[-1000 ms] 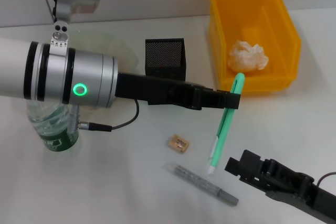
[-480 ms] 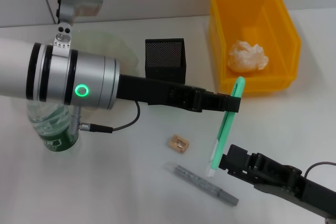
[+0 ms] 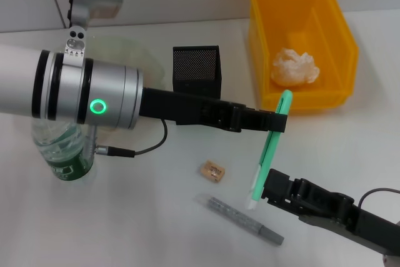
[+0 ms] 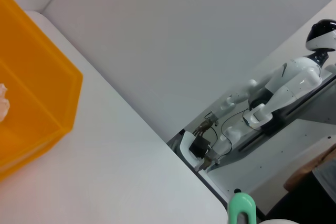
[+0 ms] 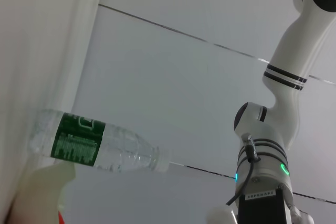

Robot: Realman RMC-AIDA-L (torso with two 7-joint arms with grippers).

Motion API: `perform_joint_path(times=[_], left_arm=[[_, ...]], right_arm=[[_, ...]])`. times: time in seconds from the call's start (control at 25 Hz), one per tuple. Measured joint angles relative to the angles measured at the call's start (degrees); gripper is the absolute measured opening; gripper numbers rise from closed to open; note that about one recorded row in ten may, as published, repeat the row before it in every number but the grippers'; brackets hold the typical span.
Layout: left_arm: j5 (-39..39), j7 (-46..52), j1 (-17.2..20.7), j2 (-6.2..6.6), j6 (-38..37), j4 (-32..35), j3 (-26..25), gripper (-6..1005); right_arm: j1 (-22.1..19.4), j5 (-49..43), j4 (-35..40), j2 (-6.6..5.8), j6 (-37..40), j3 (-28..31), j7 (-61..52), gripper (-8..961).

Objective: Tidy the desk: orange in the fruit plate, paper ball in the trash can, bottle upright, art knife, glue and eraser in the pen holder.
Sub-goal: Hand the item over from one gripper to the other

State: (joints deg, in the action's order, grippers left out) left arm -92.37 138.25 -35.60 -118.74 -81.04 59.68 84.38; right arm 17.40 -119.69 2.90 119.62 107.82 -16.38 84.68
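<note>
**Green art knife held above the desk**

Fingers of the left gripper (image 3: 279,119), at centre right of the head view, are closed on the upper part of the green art knife (image 3: 269,149), which hangs nearly upright with its white tip down. Just to the right of that tip, the right gripper (image 3: 270,187) reaches in from the lower right corner; whether its fingers are open or closed cannot be told.

On the desk (image 3: 156,217), a grey glue stick (image 3: 244,219) lies at lower centre, with the tan eraser (image 3: 212,171) near it, up and to the left. The black mesh pen holder (image 3: 195,69) stands at upper centre, behind the left arm. The yellow trash can (image 3: 331,54) fills the upper right, and the paper ball (image 3: 294,67) lies inside it. The bottle (image 3: 64,154) stands upright at the left edge, partly hidden by the arm. The pale fruit plate (image 3: 134,51) shows above the arm at upper left.
</note>
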Motion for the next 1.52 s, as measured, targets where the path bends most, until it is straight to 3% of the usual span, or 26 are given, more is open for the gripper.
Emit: perform_joint_path(times=[0.12, 0.44, 0.64, 0.92, 1.12, 1.52], left_arm=[[0.0, 0.0, 0.0, 0.0, 0.0, -0.1, 0.0, 208], [0.4, 0.0, -0.1, -0.04, 0.0, -0.4, 0.1, 209], [0.4, 0.0, -0.3, -0.11, 0.0, -0.6, 0.2, 210], [0.5, 0.0, -0.4, -0.09, 0.0, -0.6, 0.2, 211], [0.5, 0.0, -0.4, -0.09, 0.0, -0.5, 0.3, 211], [0.6, -0.6, -0.3, -0.09, 0.0, -0.5, 0.3, 213]], right_arm=[[0.0, 0.2, 0.0, 0.03, -0.2, 0.2, 0.5, 831], [0.4, 0.2, -1.3, 0.08, -2.2, 0.0, 3.0, 659], [0.5, 0.1, -1.4, 0.08, -2.0, -0.1, 3.0, 474], [0.5, 0.1, -2.7, 0.08, -1.5, 0.3, 3.1, 465], [0.6, 0.2, -3.1, 0.08, -1.5, 0.5, 3.5, 333], [0.7, 0.3, -3.8, 0.11, -2.3, 0.6, 4.1, 296]])
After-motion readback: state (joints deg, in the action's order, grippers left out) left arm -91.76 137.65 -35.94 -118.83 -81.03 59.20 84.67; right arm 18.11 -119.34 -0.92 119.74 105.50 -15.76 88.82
